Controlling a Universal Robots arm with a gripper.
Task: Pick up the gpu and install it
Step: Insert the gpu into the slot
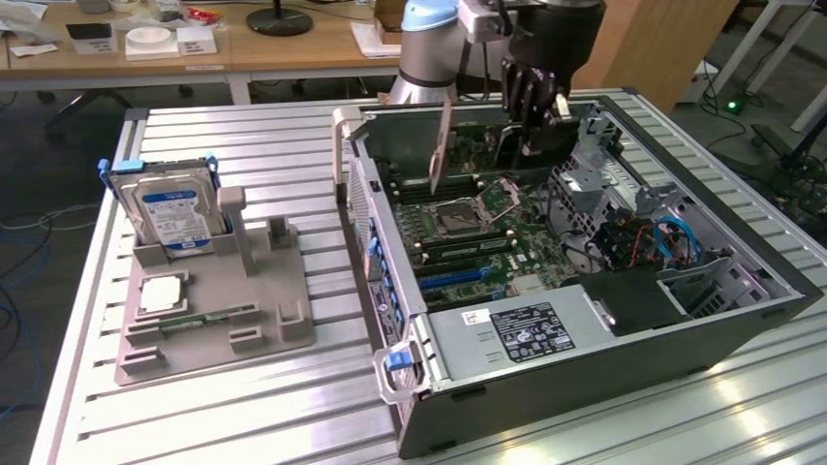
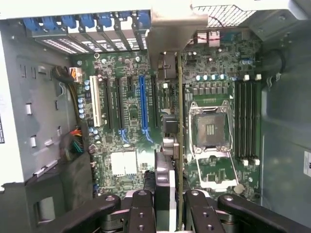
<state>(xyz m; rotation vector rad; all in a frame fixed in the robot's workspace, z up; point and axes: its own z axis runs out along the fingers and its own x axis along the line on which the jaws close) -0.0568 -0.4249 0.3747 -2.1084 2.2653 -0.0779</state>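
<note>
The gpu (image 2: 180,126) appears edge-on in the wrist view, with its silvery end bracket (image 2: 170,34) toward the case's rear slot clips. My gripper (image 2: 167,201) is shut on the card's near end. The card hangs above the motherboard (image 2: 126,160), over the strip between the long blue slot (image 2: 142,109) and the CPU socket (image 2: 210,128), not seated in any slot. In the exterior view the gripper (image 1: 533,116) holds the gpu (image 1: 540,143) over the far part of the open computer case (image 1: 776,281), its bracket (image 1: 443,145) standing upright.
A grey holder tray (image 1: 213,310) sits on the slatted table at the exterior view's left, with a hard drive (image 1: 174,213) upright in it and a memory stick (image 1: 207,318) lying flat. Inside the case are the power supply (image 1: 517,334) and blue cables (image 1: 672,242).
</note>
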